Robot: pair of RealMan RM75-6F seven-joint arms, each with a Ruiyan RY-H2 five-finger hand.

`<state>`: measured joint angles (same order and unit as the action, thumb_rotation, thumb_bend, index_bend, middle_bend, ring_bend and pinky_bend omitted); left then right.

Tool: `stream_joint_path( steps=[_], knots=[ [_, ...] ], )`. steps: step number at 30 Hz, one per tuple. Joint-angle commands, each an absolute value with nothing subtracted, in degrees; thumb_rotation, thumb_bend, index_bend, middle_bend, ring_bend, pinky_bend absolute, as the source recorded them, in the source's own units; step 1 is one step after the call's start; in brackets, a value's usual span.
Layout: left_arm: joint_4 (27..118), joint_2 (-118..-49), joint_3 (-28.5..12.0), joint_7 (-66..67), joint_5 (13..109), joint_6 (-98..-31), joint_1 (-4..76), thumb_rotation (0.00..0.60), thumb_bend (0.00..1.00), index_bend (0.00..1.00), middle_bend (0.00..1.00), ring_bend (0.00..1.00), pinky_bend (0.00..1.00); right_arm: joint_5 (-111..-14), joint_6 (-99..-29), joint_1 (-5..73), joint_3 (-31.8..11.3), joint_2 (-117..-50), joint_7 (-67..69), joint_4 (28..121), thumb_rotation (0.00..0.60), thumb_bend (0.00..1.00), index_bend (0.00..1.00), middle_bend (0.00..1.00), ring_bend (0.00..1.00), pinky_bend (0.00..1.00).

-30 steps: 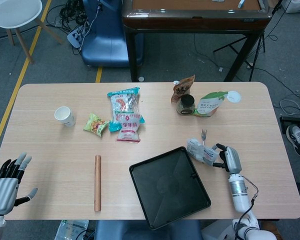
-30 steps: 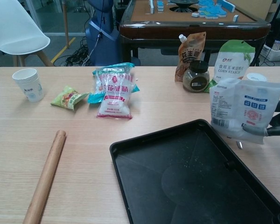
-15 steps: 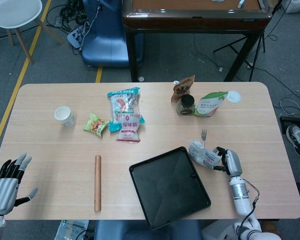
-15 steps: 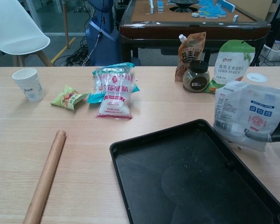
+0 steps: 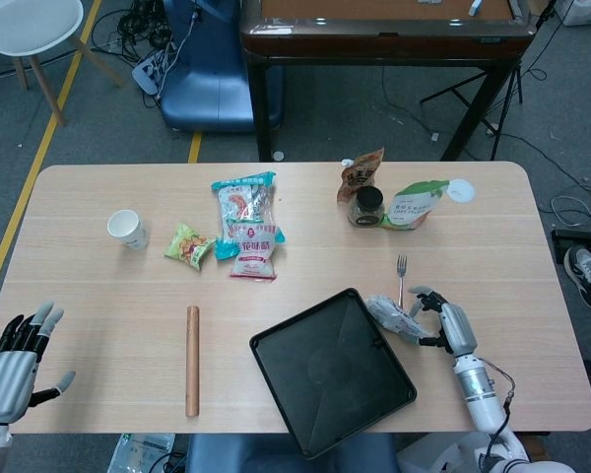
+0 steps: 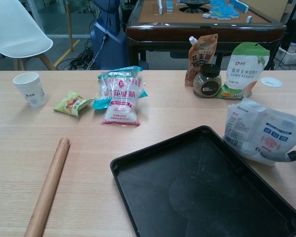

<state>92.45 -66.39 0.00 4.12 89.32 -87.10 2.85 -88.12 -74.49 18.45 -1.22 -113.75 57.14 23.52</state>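
R hand letting go of white pouch, L hand splayed

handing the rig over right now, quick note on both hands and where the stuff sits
Right hand is letting go of a white plastic bag at the right edge of the black tray; the bag is not in the tray.
Left hand is open at the table's near left corner, holding nothing.
Fork lies just beyond the bag. Rolling pin lies left of the tray.
Left: draw the right hand away from the bag, probably.

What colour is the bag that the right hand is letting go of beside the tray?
White with blue panels; the bag shows best in the chest view.
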Motion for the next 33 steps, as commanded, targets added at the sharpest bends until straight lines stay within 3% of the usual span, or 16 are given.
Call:
stream_joint_path(
  steps=[1, 13, 17, 27, 33],
  knots=[
    [92.4, -66.4, 0.0, 4.1, 89.4, -87.2, 2.8, 0.6, 0.2, 0.07, 0.03, 0.09, 0.03, -88.7, -75.7, 18.0, -0.8, -112.3, 56.2, 25.5, 0.6, 0.0, 0.01, 0.16, 0.18, 0.3],
    [92.9, -66.0, 0.0, 4.4, 89.6, -87.4, 2.8, 0.6, 0.2, 0.07, 0.03, 0.09, 0.03, -90.6, -82.5, 15.3, 0.4, -105.6, 51.2, 35.4, 0.6, 0.0, 0.0, 0.16, 0.17, 0.29],
    [93.3, -65.8, -0.1, 4.7, 89.6, -87.4, 2.9, 0.6, 0.2, 0.07, 0.03, 0.09, 0.03, -90.6, -85.9, 14.2, -0.3, -102.0, 47.1, 40.4, 0.6, 0.0, 0.0, 0.22, 0.19, 0.29],
    [93.7, -65.3, -0.2, 4.7, 89.9, -87.5, 3.1, 0.6, 0.2, 0.07, 0.03, 0.09, 0.03, -89.6, -90.7, 11.8, -2.6, -88.4, 34.6, 59.2, 0.6, 0.06, 0.18, 0.35, 0.28, 0.33],
    [93.9, -65.2, -0.3, 4.7, 89.8, -87.4, 3.2, 0.6, 0.2, 0.07, 0.03, 0.09, 0.03, -88.5, -89.6, 10.9, -3.0, -82.8, 30.4, 65.7, 0.6, 0.06, 0.21, 0.36, 0.29, 0.34]
  ],
)
